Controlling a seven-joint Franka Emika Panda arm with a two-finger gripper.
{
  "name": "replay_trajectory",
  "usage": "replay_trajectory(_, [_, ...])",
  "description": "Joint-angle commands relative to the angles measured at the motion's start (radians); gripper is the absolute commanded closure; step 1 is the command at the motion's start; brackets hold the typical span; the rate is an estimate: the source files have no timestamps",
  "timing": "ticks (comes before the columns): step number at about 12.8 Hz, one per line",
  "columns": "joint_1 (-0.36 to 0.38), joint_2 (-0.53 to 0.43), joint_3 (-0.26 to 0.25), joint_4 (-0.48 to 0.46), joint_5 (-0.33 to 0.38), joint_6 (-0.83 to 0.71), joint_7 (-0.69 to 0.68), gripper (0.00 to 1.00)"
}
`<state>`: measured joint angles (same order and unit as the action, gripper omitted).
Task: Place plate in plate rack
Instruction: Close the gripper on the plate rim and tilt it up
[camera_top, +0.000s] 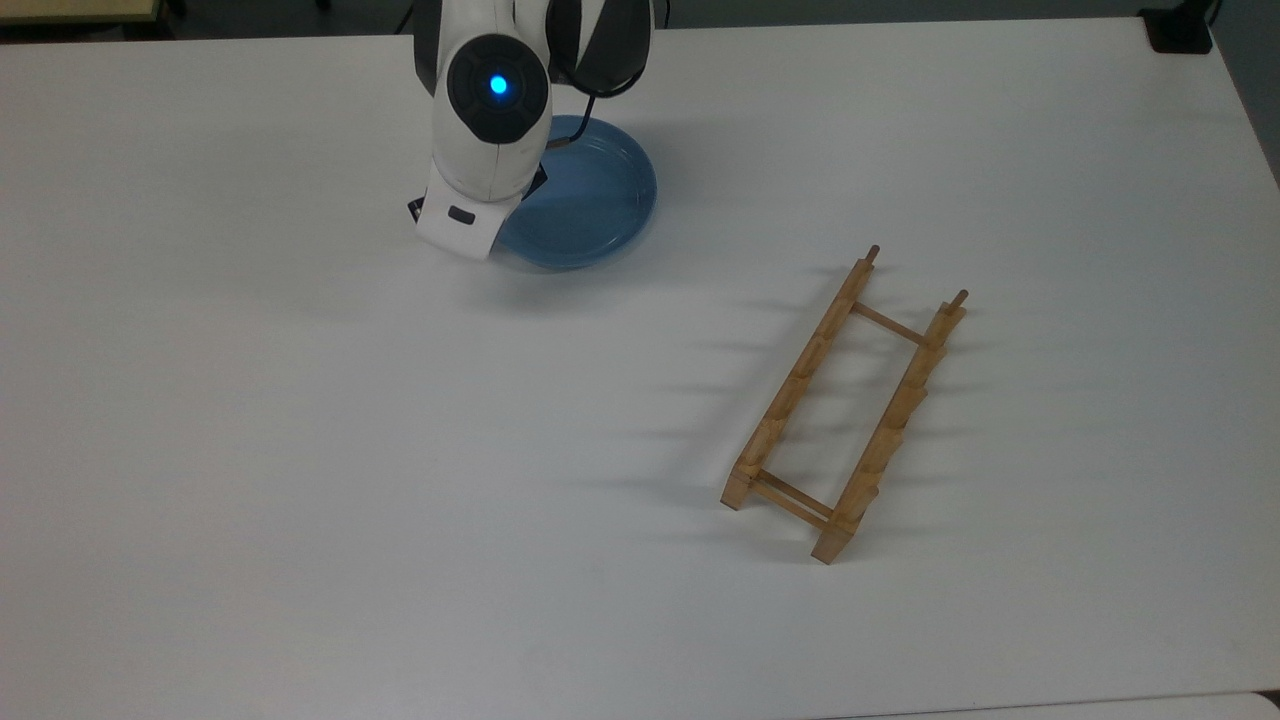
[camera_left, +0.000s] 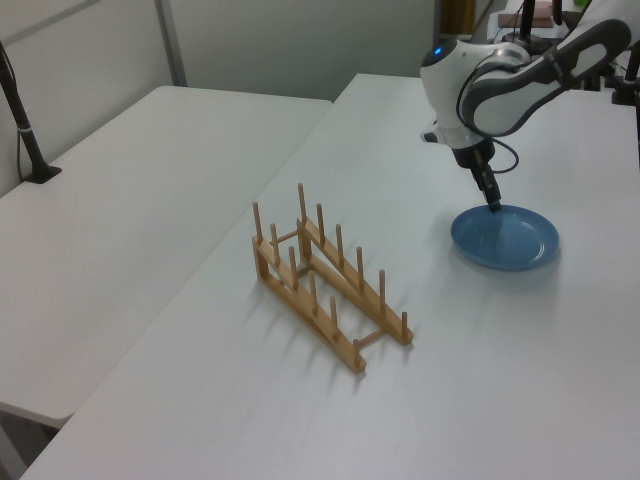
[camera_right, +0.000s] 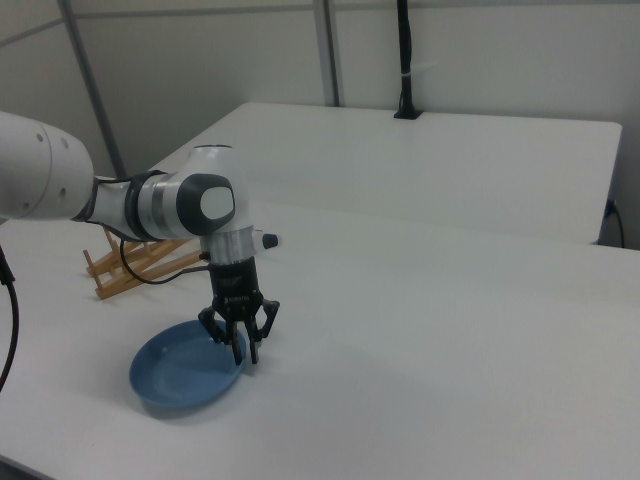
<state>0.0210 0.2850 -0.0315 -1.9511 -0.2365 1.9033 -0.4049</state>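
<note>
The blue plate (camera_top: 597, 200) lies flat on the white table, its left part in the top view covered by the arm's white wrist (camera_top: 482, 150). In the right view my gripper (camera_right: 237, 345) points down at a slant, partly open and closing, its fingertips low over the plate's (camera_right: 180, 380) right rim; whether they touch it I cannot tell. The left view shows the gripper (camera_left: 493, 203) at the far edge of the plate (camera_left: 510, 240). The wooden plate rack (camera_top: 797, 385) stands apart, toward the top view's lower right, with upright pegs (camera_left: 312, 318) and nothing in it. It also appears behind the arm (camera_right: 125, 270).
The white table (camera_top: 300, 450) stretches wide between plate and rack. A second white table (camera_left: 120, 200) adjoins on the left view's left, with a black pole base (camera_left: 40, 172). A black object (camera_top: 1180, 30) sits at the top view's upper right corner.
</note>
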Motion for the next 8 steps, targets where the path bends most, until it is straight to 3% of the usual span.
replay_trajectory(1, [0.008, 0.008, -0.004, 0.003, -0.013, 0.017, -0.015, 0.77])
replay_trajectory(4, [0.007, 0.011, -0.004, 0.006, -0.004, 0.016, -0.014, 0.99])
replay_trajectory(8, [0.005, 0.005, -0.004, 0.087, 0.002, -0.006, -0.005, 1.00])
